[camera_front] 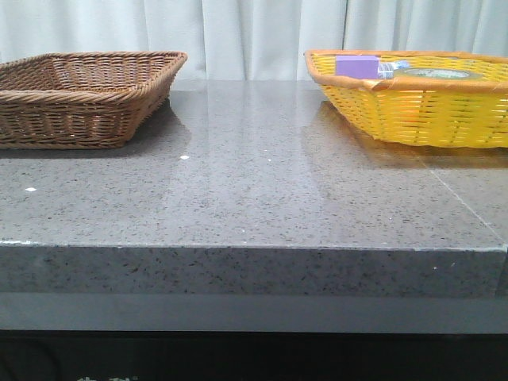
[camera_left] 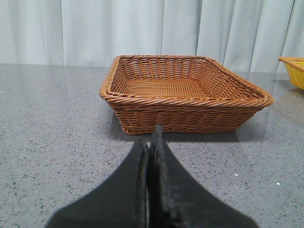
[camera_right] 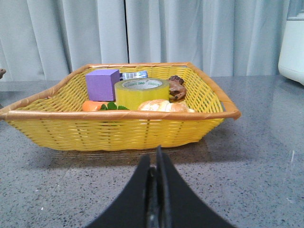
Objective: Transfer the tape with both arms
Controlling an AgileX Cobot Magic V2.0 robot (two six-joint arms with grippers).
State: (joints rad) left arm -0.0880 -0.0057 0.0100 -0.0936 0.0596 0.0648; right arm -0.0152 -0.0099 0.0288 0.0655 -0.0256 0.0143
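Table (camera_front: 254, 198): polished speckled grey stone, glossy. Brown basket (camera_left: 185, 95): woven wicker, rough. Yellow basket (camera_right: 118, 126): woven plastic-looking strips. Tape (camera_right: 141, 92): translucent, shiny. Grippers (camera_left: 151, 156) (camera_right: 156, 166): matt black.

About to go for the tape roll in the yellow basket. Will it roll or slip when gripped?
The tape lies flat, core hole up, so it probably won't roll. Its glossy film side looks slippery. The purple box and the bread-like piece crowd it, so they may shift.
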